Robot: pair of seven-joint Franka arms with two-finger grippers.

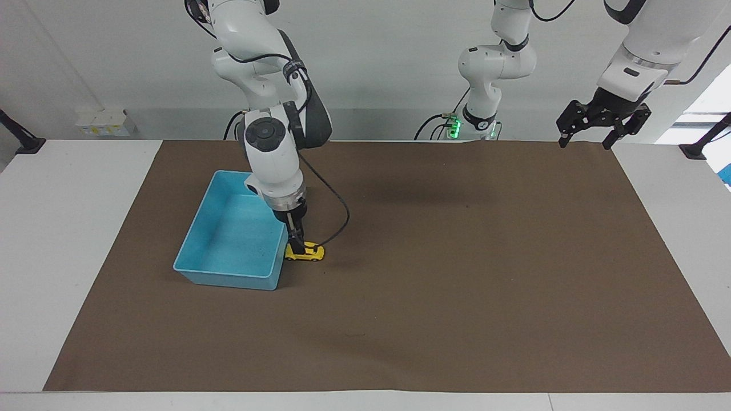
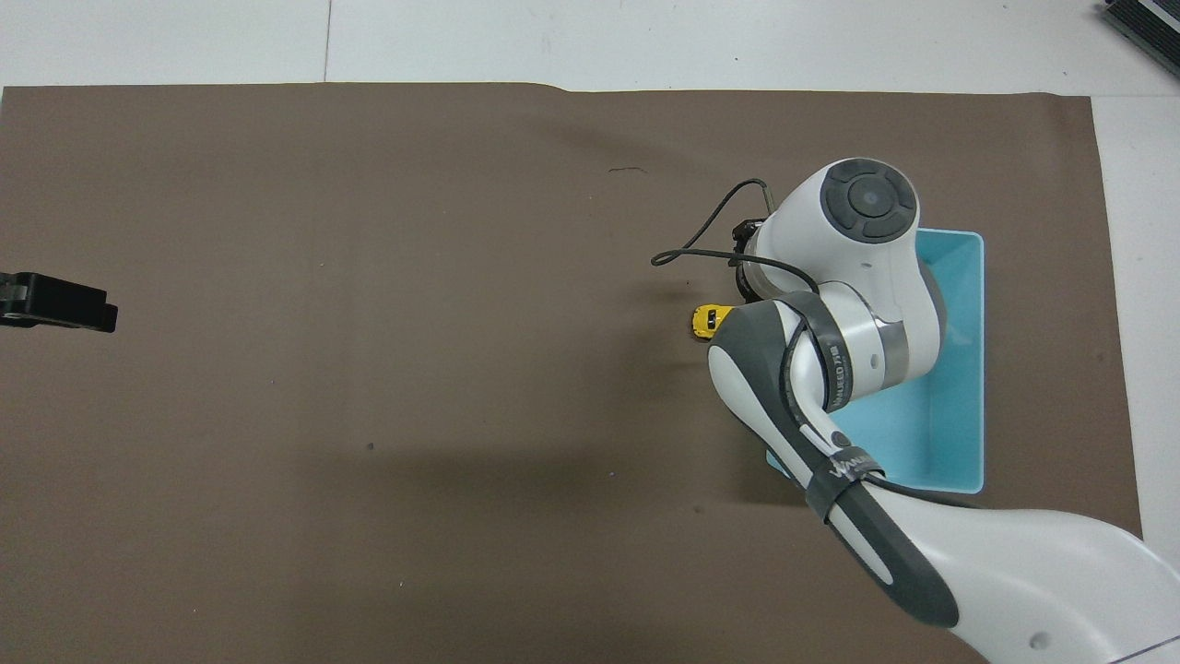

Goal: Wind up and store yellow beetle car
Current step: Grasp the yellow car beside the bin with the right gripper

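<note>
A: Why did the yellow beetle car (image 1: 305, 252) stand so close to the light blue bin (image 1: 201, 268)?

B: It stood on the brown mat (image 1: 457, 274), just beside the bin's wall that faces the left arm's end of the table. I think this made the storing step short: one lift and a small move over the rim.

A: And the right gripper (image 1: 297, 242)?

B: It was over the car, pointing straight down. Whether the fingers were already pressed on the body I could not tell; the arm hid them from above.

A: The left gripper (image 1: 603, 117)?

B: It waited high over the mat's edge on the left arm's side, fingers spread apart, holding nothing.
</note>
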